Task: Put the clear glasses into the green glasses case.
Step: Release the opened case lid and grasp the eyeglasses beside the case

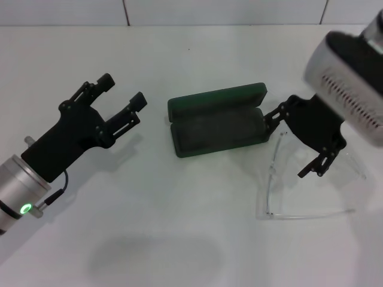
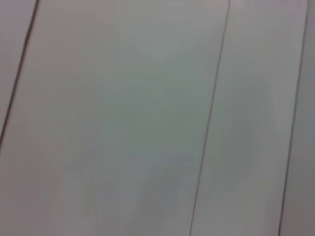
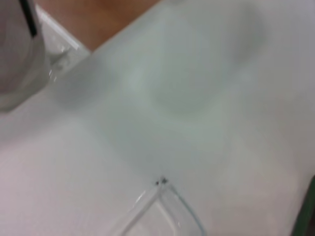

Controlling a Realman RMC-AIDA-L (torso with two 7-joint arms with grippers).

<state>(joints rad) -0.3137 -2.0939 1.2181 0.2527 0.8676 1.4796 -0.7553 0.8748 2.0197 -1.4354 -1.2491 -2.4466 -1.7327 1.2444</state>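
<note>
The green glasses case (image 1: 218, 122) lies open in the middle of the table, its lid tipped back and its dark interior facing up. Just right of it, the clear glasses (image 1: 308, 200) rest on the white table; the right wrist view shows one hinge corner of the clear glasses (image 3: 161, 196) and, at the edge, a sliver of the green case (image 3: 306, 216). My right gripper (image 1: 293, 143) hangs open over the glasses, one finger near the case's right end and the other over the lens. My left gripper (image 1: 124, 89) hovers open to the left of the case, holding nothing.
A white table (image 1: 179, 227) runs back to a tiled wall (image 1: 179, 11). The left wrist view shows only pale tile surface (image 2: 123, 118) with thin seams. A grey part of my body (image 3: 19, 49) and a table edge over brown floor show in the right wrist view.
</note>
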